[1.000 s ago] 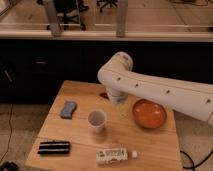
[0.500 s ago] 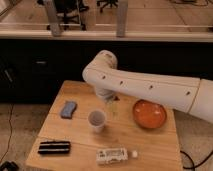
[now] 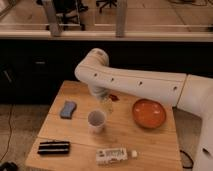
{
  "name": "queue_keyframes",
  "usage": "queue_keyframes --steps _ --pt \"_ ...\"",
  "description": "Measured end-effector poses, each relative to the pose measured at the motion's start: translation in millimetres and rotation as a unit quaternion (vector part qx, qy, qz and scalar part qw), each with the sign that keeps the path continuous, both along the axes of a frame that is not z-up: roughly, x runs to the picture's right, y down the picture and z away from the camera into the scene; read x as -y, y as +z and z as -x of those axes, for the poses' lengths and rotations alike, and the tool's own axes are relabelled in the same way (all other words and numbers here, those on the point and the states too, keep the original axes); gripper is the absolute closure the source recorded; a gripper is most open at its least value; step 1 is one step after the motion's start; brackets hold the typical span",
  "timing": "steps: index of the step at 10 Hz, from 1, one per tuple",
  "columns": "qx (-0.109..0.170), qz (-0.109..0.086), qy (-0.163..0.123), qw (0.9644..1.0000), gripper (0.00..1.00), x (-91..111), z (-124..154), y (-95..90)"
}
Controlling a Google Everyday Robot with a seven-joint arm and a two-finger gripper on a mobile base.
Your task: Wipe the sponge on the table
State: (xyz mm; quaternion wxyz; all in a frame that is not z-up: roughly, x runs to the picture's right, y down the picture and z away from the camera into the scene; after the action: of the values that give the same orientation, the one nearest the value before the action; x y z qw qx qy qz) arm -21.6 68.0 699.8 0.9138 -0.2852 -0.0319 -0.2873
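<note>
While the sponge (image 3: 68,109) lies flat near the left edge of the tabletop (image 3: 150,141), the white arm (image 3: 135,82) reaches in from the right, bends sharply at its elbow over the back edge and turns its wrist downward. Its claw (image 3: 105,100) hangs just above and behind the clear cup (image 3: 96,121), fingers spread wide and gripping nothing, apart from the sponge, with an orange bowl (image 3: 148,113) on the far side
</note>
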Motion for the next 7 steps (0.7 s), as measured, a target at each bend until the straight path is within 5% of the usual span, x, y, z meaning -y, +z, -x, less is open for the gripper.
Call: queue_keyframes --steps 7 --pt "0.028 0.018 -0.048 0.9983 0.2 2 30 16.9"
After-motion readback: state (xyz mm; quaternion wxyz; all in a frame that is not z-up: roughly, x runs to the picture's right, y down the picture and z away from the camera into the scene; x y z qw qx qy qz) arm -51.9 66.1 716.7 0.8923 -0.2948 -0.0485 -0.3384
